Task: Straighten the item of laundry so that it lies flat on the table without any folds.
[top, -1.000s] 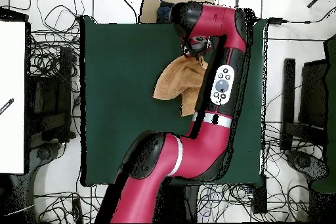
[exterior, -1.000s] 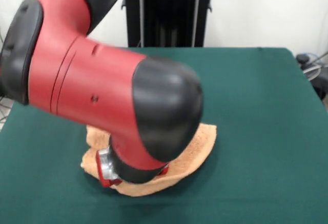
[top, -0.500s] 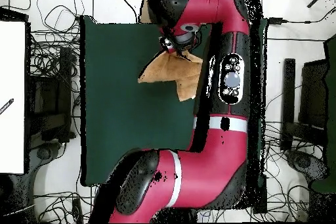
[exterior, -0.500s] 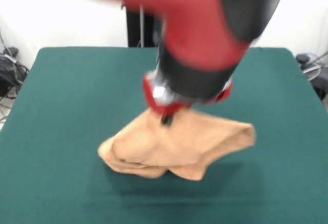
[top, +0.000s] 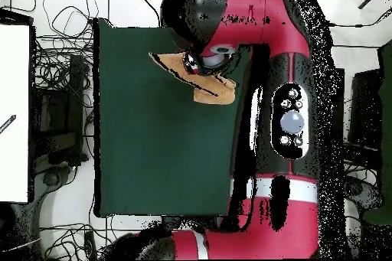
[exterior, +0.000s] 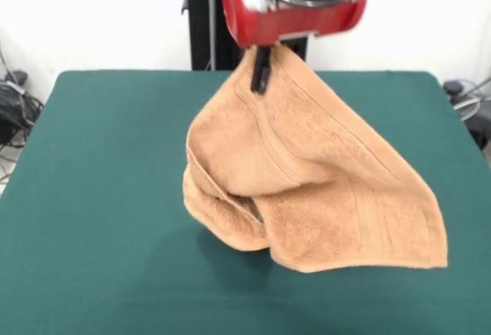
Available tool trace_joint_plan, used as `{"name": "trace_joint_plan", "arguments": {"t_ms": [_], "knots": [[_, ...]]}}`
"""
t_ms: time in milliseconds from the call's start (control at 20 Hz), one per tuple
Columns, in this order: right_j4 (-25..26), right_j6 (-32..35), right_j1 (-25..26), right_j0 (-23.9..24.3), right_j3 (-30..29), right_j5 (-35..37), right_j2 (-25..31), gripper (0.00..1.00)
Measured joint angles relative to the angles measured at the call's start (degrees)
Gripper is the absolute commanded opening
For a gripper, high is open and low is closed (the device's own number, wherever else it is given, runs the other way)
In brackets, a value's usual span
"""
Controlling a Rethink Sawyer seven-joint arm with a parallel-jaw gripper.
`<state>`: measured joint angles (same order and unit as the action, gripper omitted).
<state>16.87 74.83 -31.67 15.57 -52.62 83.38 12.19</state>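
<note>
The gripper (exterior: 261, 70) fingers were pinched on the top edge of the towel (exterior: 307, 174), holding it. The towel hung clear above the green table (exterior: 92, 197), draped in loose folds, one lower corner flaring toward the picture's right in the front view.

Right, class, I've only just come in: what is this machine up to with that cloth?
The robot's gripper has pinched an orange towel by its top edge and holds it in the air above the green table. The towel hangs in loose folds, so it is not yet spread flat.
</note>
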Motion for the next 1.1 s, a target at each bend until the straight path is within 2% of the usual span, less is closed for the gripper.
{"name": "trace_joint_plan", "arguments": {"t_ms": [600,1100], "knots": [[-1.2,0.0,-4.0,0.6,-7.0,-0.3,-3.1,0.00],[-2.6,0.0,-6.1,0.7,-12.3,-4.6,-4.7,0.00]]}}
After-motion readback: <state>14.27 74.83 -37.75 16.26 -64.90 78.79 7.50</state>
